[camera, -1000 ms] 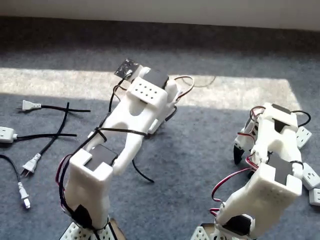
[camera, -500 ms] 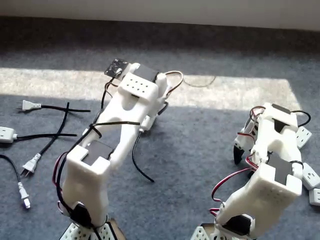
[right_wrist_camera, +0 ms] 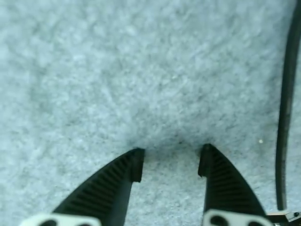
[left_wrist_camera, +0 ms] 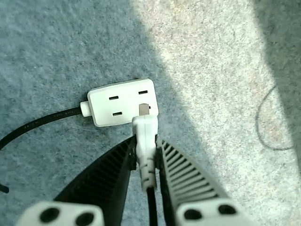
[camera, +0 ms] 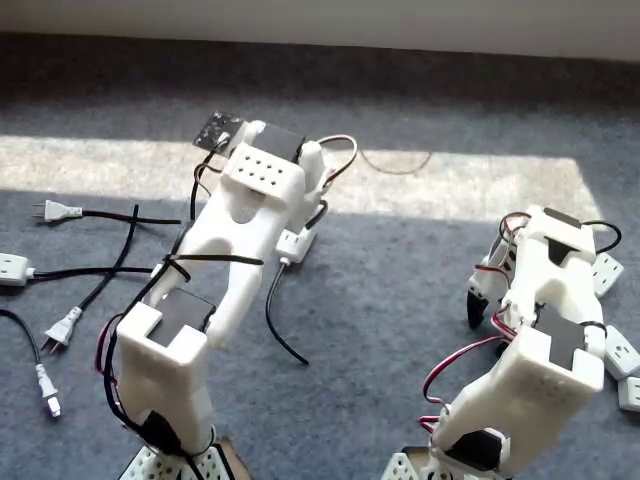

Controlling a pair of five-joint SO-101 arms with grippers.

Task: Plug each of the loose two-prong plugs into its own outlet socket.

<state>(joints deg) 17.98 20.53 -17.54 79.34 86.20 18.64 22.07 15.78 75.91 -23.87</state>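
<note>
My left gripper [left_wrist_camera: 146,147] is clamped on a white two-prong plug [left_wrist_camera: 145,134], jaws pressed against both sides of its body, and the plug's cord runs back between them. Just past the plug's tip lies a white outlet socket [left_wrist_camera: 117,103], flat on the grey carpet [left_wrist_camera: 56,42] with its slots facing up. A metal prong touches the socket's face at one slot; I cannot tell whether it has gone in. A black cord [left_wrist_camera: 37,125] leaves the socket's opposite end.

My right gripper [right_wrist_camera: 170,162] hangs over bare carpet, jaws apart with nothing between them. A black cable [right_wrist_camera: 287,94] runs along the carpet to one side of it.

From above, my left arm [camera: 215,270] stretches away from its base, with the outlet socket beside its far end, next to a band of sunlight [camera: 480,185] across the carpet. Well off to that arm's outer side lie three loose plugs [camera: 55,211] [camera: 60,330] [camera: 47,390] on black cords, and a further white socket [camera: 12,268] at the edge. My right arm [camera: 535,330] is folded close to its base, and more white sockets [camera: 620,350] sit just beside it on its outer side
</note>
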